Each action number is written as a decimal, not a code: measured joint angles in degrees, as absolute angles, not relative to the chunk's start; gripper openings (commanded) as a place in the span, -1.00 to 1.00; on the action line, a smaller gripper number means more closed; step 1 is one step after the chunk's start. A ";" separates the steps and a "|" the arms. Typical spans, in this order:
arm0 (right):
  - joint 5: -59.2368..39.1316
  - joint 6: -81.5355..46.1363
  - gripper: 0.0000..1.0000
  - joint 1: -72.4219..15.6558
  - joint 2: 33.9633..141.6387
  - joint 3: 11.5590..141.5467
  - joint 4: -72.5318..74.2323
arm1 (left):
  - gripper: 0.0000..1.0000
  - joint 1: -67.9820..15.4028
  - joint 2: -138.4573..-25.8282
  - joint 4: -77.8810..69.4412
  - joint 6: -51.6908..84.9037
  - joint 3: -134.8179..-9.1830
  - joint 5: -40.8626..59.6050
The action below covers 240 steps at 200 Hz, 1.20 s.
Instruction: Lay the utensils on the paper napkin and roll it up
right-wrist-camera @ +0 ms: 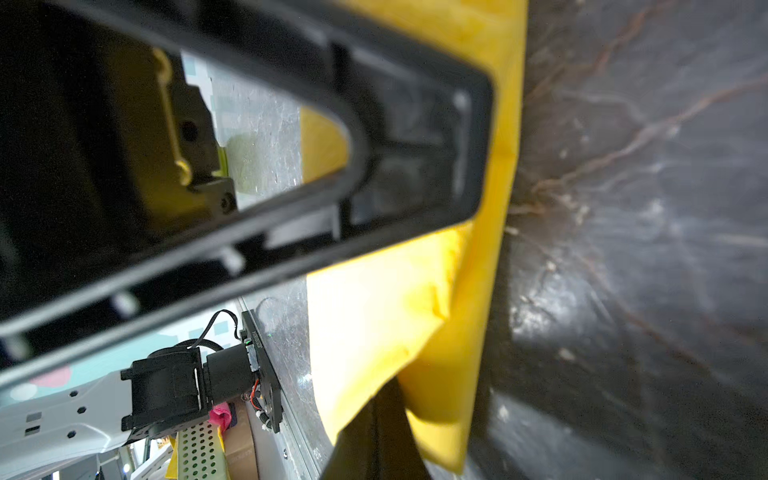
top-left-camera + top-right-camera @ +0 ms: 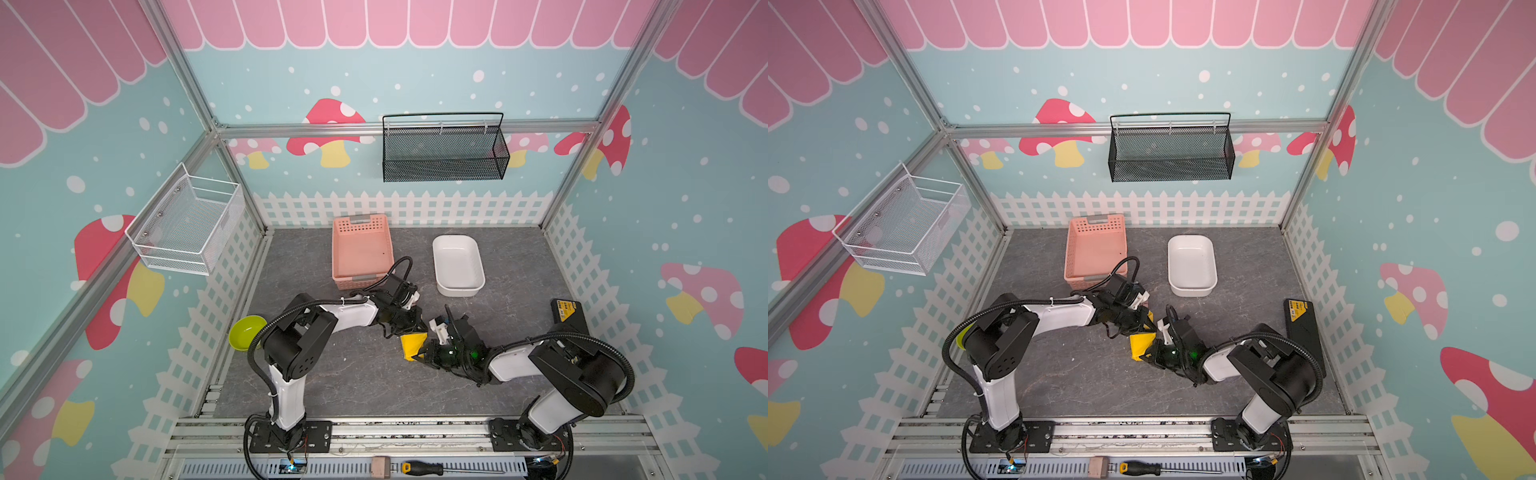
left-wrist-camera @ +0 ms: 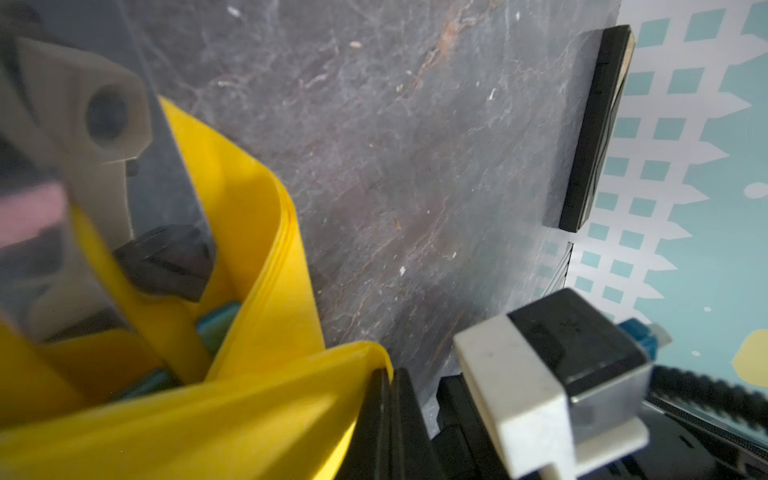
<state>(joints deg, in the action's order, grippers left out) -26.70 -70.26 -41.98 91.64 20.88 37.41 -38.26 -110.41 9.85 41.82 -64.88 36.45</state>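
The paper napkin (image 2: 411, 348) is already folded into a loose yellow bundle in front of the pink basket (image 2: 362, 222), on the side nearer the robot bases. In the left wrist view, teal handles of the utensils (image 3: 218, 322) peek from its folds, so loading looks done. The left gripper (image 2: 417, 329) and right gripper (image 2: 424, 354) are both pressed together, pinching the paper from opposite sides. What remains, I judge, is tightening the roll and letting go.
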 measured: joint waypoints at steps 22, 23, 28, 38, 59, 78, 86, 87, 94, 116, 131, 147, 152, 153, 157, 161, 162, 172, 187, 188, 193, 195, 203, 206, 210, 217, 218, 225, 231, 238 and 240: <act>-27.00 -69.63 -1.00 -41.93 91.92 21.17 37.26 | -1.00 -38.26 -110.41 10.00 42.15 -66.37 36.49; -27.03 -69.58 -1.00 -41.91 91.94 21.19 37.26 | -1.00 -38.28 -110.41 10.02 42.22 -66.46 36.51; -27.05 -69.45 -1.00 -41.89 91.96 21.19 37.28 | -1.00 -38.28 -110.41 10.11 42.28 -66.74 36.51; -27.05 -69.21 -1.00 -41.74 92.01 21.19 37.30 | -1.00 -38.33 -110.43 10.50 42.44 -67.29 36.47; -26.98 -69.01 -1.00 -41.54 92.03 21.19 37.32 | -1.00 -38.35 -110.93 11.11 43.00 -68.31 36.45; -27.00 -68.97 -1.00 -41.45 92.03 21.19 37.32 | -1.00 -38.41 -111.72 11.25 43.40 -68.93 36.45; -27.00 -68.90 -1.00 -41.45 92.01 21.19 37.30 | -1.00 -38.48 -111.98 11.22 43.57 -69.06 36.47; -27.00 -68.90 -1.00 -41.43 92.03 21.19 37.30 | -1.00 -38.50 -112.03 11.22 43.57 -69.10 36.47; -27.00 -68.86 -1.00 -41.41 92.01 21.19 37.30 | -1.00 -38.61 -112.29 11.20 43.75 -69.30 36.47; -26.89 -68.82 -1.00 -41.30 91.94 21.17 37.26 | -1.00 -38.81 -113.36 10.74 44.21 -69.82 36.58; -26.89 -68.79 -1.00 -41.30 91.68 21.06 36.95 | -1.00 -38.98 -114.15 9.80 44.62 -69.84 37.01; -26.81 -68.77 -1.00 -41.30 91.18 20.71 36.51 | -1.00 -39.27 -115.24 8.21 45.06 -69.87 37.56; -26.79 -68.75 -1.00 -41.30 91.00 20.60 36.34 | -1.00 -39.38 -115.61 7.68 45.23 -69.84 37.71; -26.76 -68.75 -1.00 -41.30 90.98 20.58 36.29 | -1.00 -39.38 -115.68 7.57 45.25 -69.84 37.71; -26.72 -68.73 -1.00 -41.30 90.78 20.51 36.10 | -1.00 -39.44 -116.01 7.14 45.36 -69.82 37.82; -26.57 -68.66 -1.00 -41.30 90.56 20.43 35.86 | -1.00 -39.48 -116.27 6.63 45.54 -69.78 37.91; -26.57 -68.66 -1.00 -41.30 90.54 20.40 35.83 | -1.00 -39.48 -116.36 6.55 45.58 -69.78 37.95; -26.39 -68.55 -1.00 -41.30 90.11 20.23 35.09 | -1.00 -39.57 -116.86 5.30 46.04 -69.41 38.20; -26.02 -68.34 -1.00 -41.30 89.43 20.05 33.95 | -1.00 -39.55 -117.03 3.64 46.33 -68.20 38.24; -25.98 -68.31 -1.00 -41.30 89.36 20.03 33.87 | -1.00 -39.55 -117.03 3.51 46.33 -68.07 38.24; -25.87 -68.16 -1.00 -41.30 89.10 19.99 33.58 | -1.00 -39.55 -117.03 3.07 46.35 -67.64 38.26; -25.82 -68.16 -1.00 -41.30 88.99 19.99 33.43 | -1.00 -39.55 -117.03 2.96 46.35 -67.48 38.24; -25.56 -68.01 -1.00 -41.30 88.44 19.99 32.80 | -1.00 -39.57 -117.03 2.26 46.35 -66.74 38.24; -25.50 -67.94 -1.00 -41.30 88.20 19.97 32.53 | -1.00 -39.57 -117.03 2.13 46.35 -66.48 38.24; -25.34 -67.92 -1.00 -41.30 87.81 19.94 32.14 | -1.00 -39.55 -117.03 1.91 46.35 -66.13 38.24; -25.08 -67.75 -1.00 -41.30 86.94 19.92 31.31 | -1.00 -39.55 -117.03 1.65 46.33 -65.58 38.22; -25.06 -67.75 -1.00 -41.30 86.83 19.92 31.22 | -1.00 -39.55 -117.03 1.63 46.33 -65.54 38.22; -24.82 -67.55 -1.00 -41.30 85.67 19.90 30.15 | -1.00 -39.55 -117.03 1.43 46.30 -65.08 38.22; -24.51 -67.44 -1.00 -41.30 84.75 19.90 29.36 | -1.00 -39.55 -117.03 1.28 46.30 -64.79 38.20; -24.10 -67.22 -1.00 -41.30 83.57 19.90 28.32 | -1.00 -39.55 -117.03 0.95 46.30 -64.51 38.22; -23.92 -67.05 -1.00 -41.30 83.15 19.90 27.97 | -1.00 -39.55 -117.03 0.86 46.28 -64.47 38.22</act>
<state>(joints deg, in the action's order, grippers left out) -23.92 -67.05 -41.30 83.15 19.90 27.97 -39.55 -117.03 0.86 46.28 -64.47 38.22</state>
